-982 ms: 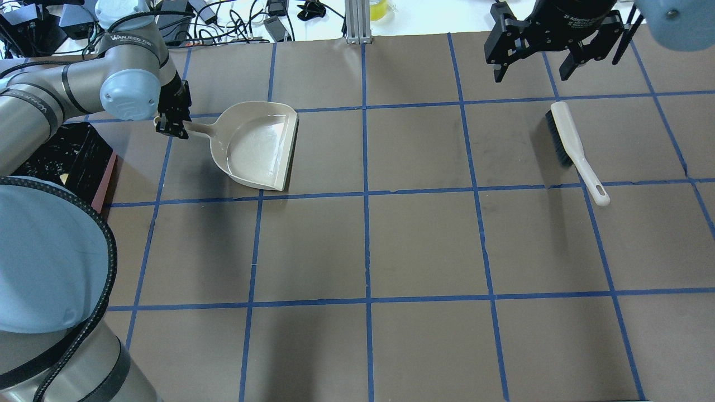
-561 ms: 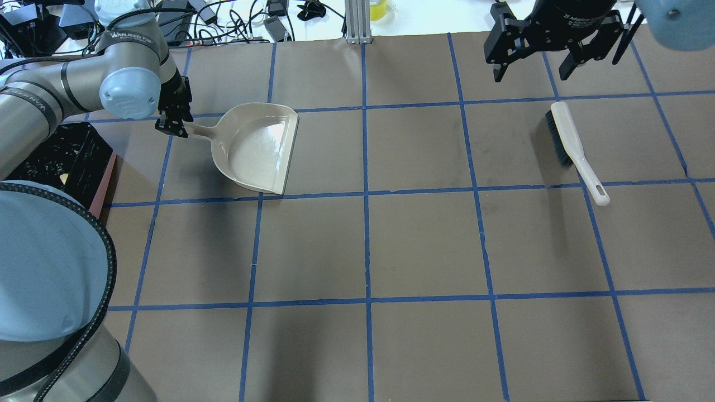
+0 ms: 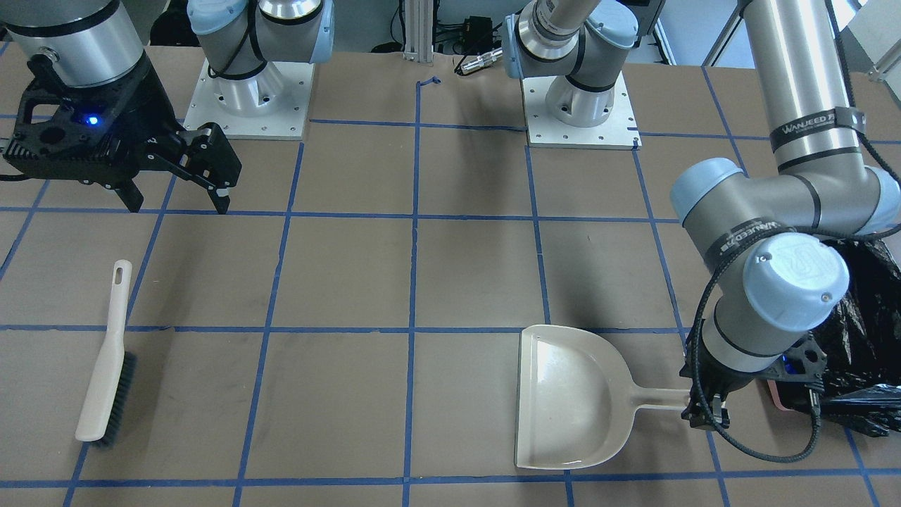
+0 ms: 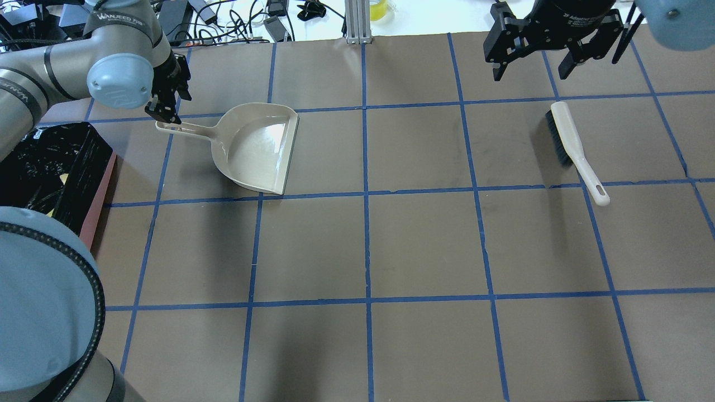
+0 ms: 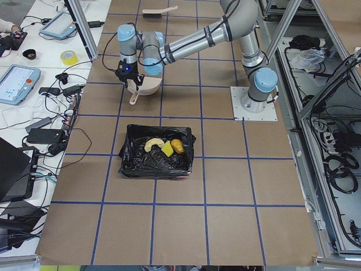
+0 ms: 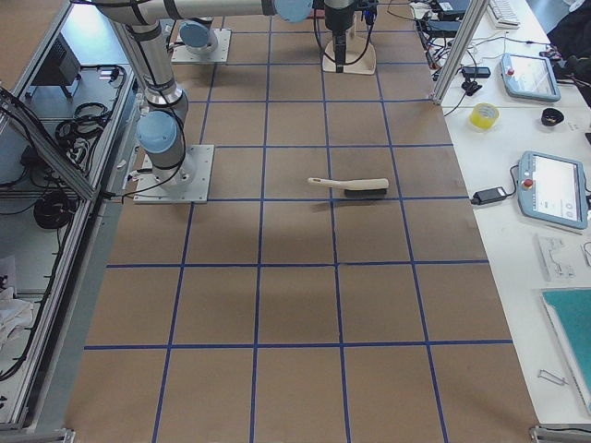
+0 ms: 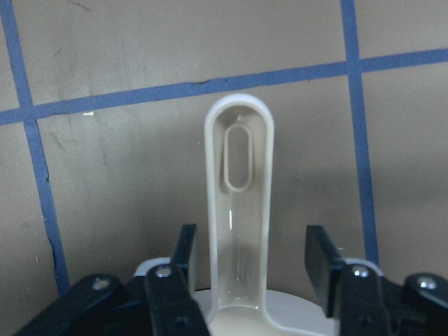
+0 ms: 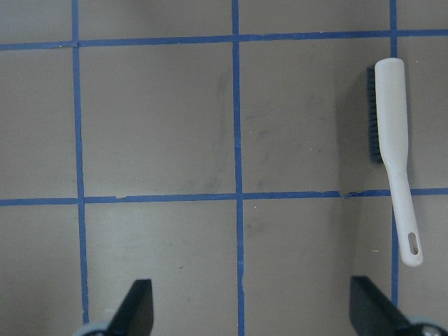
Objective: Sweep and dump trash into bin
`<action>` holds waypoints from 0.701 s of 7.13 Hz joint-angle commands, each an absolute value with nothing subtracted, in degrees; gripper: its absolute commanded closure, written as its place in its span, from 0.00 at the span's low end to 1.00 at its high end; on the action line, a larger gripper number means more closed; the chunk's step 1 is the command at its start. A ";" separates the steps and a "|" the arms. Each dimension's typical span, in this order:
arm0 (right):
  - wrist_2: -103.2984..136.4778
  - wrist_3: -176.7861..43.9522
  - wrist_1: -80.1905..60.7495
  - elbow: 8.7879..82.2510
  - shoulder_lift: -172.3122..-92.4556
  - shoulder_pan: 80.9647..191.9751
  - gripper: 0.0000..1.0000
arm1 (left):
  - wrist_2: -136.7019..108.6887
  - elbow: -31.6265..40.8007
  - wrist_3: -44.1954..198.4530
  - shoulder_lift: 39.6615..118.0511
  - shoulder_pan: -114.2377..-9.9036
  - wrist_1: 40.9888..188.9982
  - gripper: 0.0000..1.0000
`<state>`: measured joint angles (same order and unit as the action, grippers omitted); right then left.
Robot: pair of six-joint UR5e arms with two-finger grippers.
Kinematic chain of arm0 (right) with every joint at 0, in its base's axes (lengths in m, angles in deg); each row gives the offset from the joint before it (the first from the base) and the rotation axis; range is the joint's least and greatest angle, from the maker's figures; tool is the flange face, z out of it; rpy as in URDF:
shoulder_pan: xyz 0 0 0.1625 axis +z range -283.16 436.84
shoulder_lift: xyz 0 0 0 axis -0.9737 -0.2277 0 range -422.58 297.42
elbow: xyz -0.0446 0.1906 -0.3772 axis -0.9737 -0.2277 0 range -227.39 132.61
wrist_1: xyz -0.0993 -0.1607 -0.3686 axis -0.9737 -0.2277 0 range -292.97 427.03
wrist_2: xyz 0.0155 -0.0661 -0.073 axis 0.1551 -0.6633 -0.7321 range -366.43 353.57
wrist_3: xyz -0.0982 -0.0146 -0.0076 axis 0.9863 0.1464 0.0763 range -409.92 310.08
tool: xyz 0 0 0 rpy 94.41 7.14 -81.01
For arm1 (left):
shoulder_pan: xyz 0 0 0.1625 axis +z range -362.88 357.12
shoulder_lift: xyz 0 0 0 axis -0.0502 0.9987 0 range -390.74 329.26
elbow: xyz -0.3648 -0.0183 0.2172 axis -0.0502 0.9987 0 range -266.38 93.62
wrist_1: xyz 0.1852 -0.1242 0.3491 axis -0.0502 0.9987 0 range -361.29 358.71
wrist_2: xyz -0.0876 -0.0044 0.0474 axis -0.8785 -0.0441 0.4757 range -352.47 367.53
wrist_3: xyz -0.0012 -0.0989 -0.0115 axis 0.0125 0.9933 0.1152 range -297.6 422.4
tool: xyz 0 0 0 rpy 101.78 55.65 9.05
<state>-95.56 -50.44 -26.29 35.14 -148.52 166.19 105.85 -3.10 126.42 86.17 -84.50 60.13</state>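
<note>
The trash lies in the bin (image 5: pixel 158 162), a pink box lined with a black bag: an orange-yellow lump (image 5: pixel 177 146), a pale yellow crescent (image 5: pixel 151 144) and a green-and-yellow sponge wedge (image 5: pixel 167 148). The bin also shows at the overhead view's left edge (image 4: pixel 53 159). The beige dustpan (image 4: pixel 257 148) lies flat and empty on the table. My left gripper (image 4: pixel 166 113) is open over the end of its handle (image 7: pixel 239 182), with gaps on both sides. My right gripper (image 4: pixel 530 72) is open and empty, held high at the far side, behind the brush (image 4: pixel 570 142).
The brush (image 8: pixel 393 140) lies on the table on my right side, bristles toward the dustpan. Cables and devices crowd the far table edge (image 4: pixel 223 22). The brown paper is marked with a blue tape grid (image 4: pixel 366 192).
My left gripper has opened off the dustpan handle and drawn back toward its end, which now shows. The dustpan shifted slightly, then stayed flat. The right gripper and brush have not moved.
</note>
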 commanded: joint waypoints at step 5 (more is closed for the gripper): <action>-95.55 -50.44 -26.23 35.14 -148.53 166.22 0.00 | 102.83 0.98 103.52 73.68 -88.48 60.94 0.00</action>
